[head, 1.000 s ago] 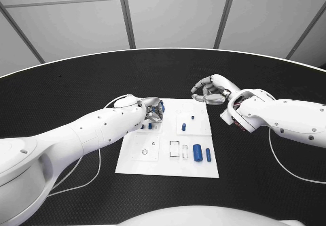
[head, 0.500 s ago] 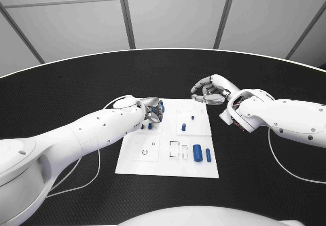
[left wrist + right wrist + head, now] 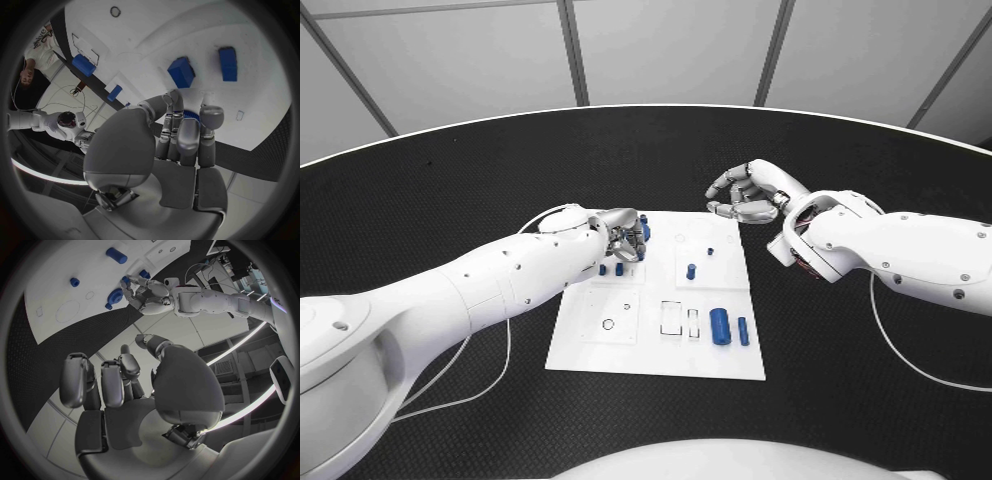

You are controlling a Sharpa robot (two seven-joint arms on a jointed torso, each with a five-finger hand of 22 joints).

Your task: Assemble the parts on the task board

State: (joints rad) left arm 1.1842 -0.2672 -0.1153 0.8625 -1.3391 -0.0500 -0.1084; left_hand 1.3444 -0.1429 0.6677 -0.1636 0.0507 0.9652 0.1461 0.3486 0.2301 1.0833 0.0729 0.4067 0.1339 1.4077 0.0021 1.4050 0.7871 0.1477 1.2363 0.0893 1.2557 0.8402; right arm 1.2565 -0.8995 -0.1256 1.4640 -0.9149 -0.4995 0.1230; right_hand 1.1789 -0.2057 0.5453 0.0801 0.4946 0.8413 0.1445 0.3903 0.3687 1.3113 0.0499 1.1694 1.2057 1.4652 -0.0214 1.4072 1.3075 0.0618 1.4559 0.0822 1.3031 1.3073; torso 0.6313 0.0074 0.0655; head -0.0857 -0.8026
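Observation:
The white task board (image 3: 632,345) lies in the middle of the table. My left hand (image 3: 625,240) hovers over its far left corner, and its fingertips pinch a small blue part (image 3: 191,115). Two blue parts (image 3: 615,268) stand in the board just beside that hand, shown as blocks (image 3: 181,72) in the left wrist view. A blue peg (image 3: 689,269) and a smaller one (image 3: 710,247) stand further right. A thick blue cylinder (image 3: 718,325) and a thin one (image 3: 741,330) lie near the board's right edge. My right hand (image 3: 750,195) is curled above the black table beyond the board's far right corner, holding nothing.
The board has outlined slots (image 3: 672,318) and a round hole (image 3: 607,323) in its near half. A thin white cable (image 3: 502,345) trails on the table under my left arm. Black table (image 3: 473,160) surrounds the board on all sides.
My left hand has stayed still over the board's far left corner with the blue part in its fingertips. The right hand has stayed put.

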